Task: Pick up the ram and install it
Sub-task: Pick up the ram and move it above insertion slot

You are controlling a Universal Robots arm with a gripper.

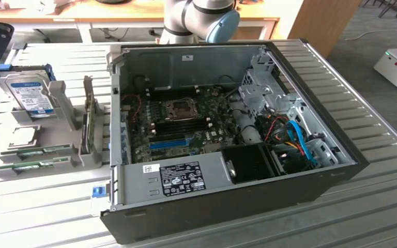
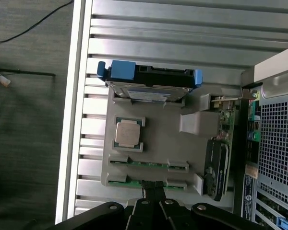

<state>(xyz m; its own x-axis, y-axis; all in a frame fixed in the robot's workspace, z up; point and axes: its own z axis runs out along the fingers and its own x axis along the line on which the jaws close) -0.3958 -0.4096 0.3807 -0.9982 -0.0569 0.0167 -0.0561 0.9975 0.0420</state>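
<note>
1. Ram (image 1: 33, 166) (image 2: 129, 182): green stick, standing on edge in the outermost groove of the grey holder (image 1: 57, 103) (image 2: 158, 139). Not yet lifted. With the exterior view as dial and the computer case (image 1: 254, 201) at centre, it sits at about 9 o'clock.
2. My claw (image 2: 153, 191): fingers pressed together, nothing between them. In the wrist view the tips line up over the middle of the ram. I judge them to be apart from it and above it.
3. Handling note, my judgement: shut fingers cannot straddle the stick, so I must part them before going down. I should take the ram at its middle, across its two flat faces and between the holder's end clips. I should then draw it straight up out of the groove without twisting.
4. Second stick (image 1: 36, 151) (image 2: 149, 164): same kind, in the next groove, just beside the ram at its 12 o'clock. The risk is an outer finger catching it, so I should open only modestly.
5. Other holder contents: processor (image 1: 23, 135) (image 2: 127, 133) at 12 o'clock of both sticks. Hard drive (image 1: 31, 95) (image 2: 149, 84) is beyond that at 12 o'clock. Graphics card (image 1: 88, 124) (image 2: 218, 167) is at 3 o'clock.
6. Motherboard (image 1: 184, 119): inside the case, well apart from the ram at its 3 o'clock. Its blue slot strip (image 1: 167, 143) is no memory stick.
</note>
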